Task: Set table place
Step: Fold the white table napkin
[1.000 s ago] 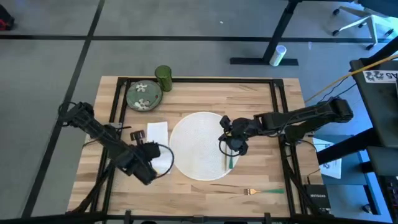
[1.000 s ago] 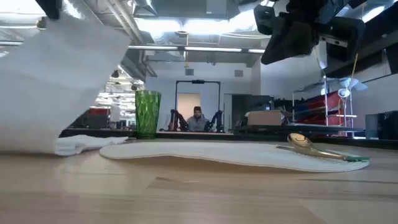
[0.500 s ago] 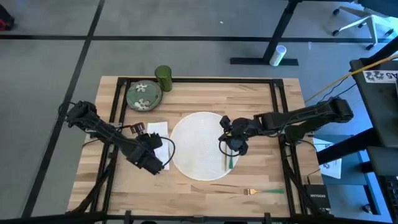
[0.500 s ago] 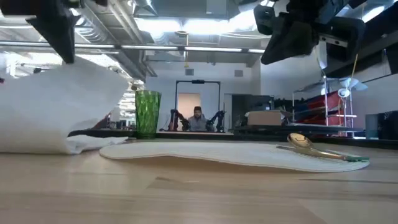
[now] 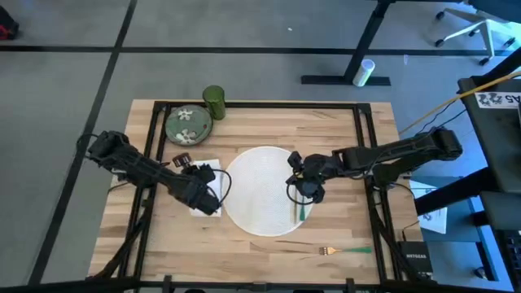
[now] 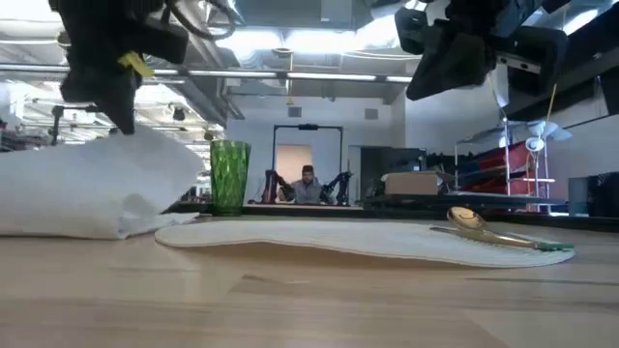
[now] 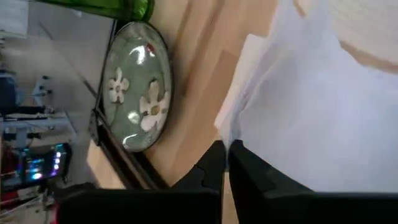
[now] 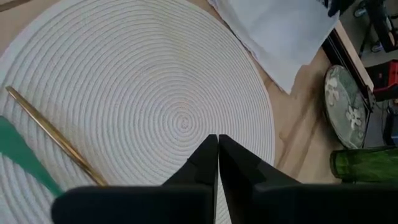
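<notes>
Two arms reach over the table (image 5: 342,130). The left gripper (image 5: 205,195) hangs above the white napkin (image 5: 207,172) beside the round mat (image 5: 259,189), its fingers pressed together with a lifted edge of the napkin between them. The right gripper (image 5: 299,189), also clenched but empty, hovers over the mat's right edge near the gold spoon (image 6: 484,230). Bare wood lies along the near edge, where a fork (image 5: 342,251) rests; a flowered plate (image 5: 187,125) and green cup (image 5: 213,101) crowd the far left corner.
</notes>
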Robot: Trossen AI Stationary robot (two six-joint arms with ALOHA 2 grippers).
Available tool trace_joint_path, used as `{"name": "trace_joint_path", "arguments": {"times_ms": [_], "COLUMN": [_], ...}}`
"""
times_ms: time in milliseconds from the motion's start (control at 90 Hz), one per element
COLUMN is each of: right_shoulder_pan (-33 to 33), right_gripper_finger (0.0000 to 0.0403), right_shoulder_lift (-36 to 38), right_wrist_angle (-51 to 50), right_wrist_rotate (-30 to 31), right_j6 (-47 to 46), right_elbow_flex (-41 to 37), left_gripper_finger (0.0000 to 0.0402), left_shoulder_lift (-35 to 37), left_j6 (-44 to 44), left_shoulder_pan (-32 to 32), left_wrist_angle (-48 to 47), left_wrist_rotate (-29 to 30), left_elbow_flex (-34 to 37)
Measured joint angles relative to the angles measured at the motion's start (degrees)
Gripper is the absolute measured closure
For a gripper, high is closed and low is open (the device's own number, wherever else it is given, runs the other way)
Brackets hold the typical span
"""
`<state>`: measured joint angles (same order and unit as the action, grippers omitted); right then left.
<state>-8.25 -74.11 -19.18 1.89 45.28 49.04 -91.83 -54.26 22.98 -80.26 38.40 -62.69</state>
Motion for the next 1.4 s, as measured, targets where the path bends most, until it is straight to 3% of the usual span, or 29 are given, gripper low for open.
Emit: {"name": "trace_joint_path", "arguments": {"times_ms": [122,678,1078,1400], "right_shoulder_pan": [0.0,0.0,0.0,0.0], "right_gripper_finger": [0.0403,0.0403,0.0403,0.0403], "right_shoulder_lift": [0.0,0.0,0.0,0.0], "right_wrist_angle": [0.0,-0.5,-0.5,-0.5], "right_wrist_rotate": [0.0,0.0,0.0,0.0], "right_j6": [0.0,0.0,0.0,0.0], "right_elbow_flex": [0.0,0.0,0.0,0.0], "left_gripper_finger": [0.0401,0.0401,0.0401,0.0328], "left_shoulder_lift": [0.0,0.0,0.0,0.0], "left_j6": [2.1,1.2,2.1,1.8], "left_shoulder_pan": [-0.8,-6.2,-6.1,-6.2], "left_wrist_angle": [3.8,4.3,5.2,6.4], "left_wrist_rotate": [0.2,2.8,2.8,2.7], "left_elbow_flex": [0.8,4.3,4.3,4.3]}}
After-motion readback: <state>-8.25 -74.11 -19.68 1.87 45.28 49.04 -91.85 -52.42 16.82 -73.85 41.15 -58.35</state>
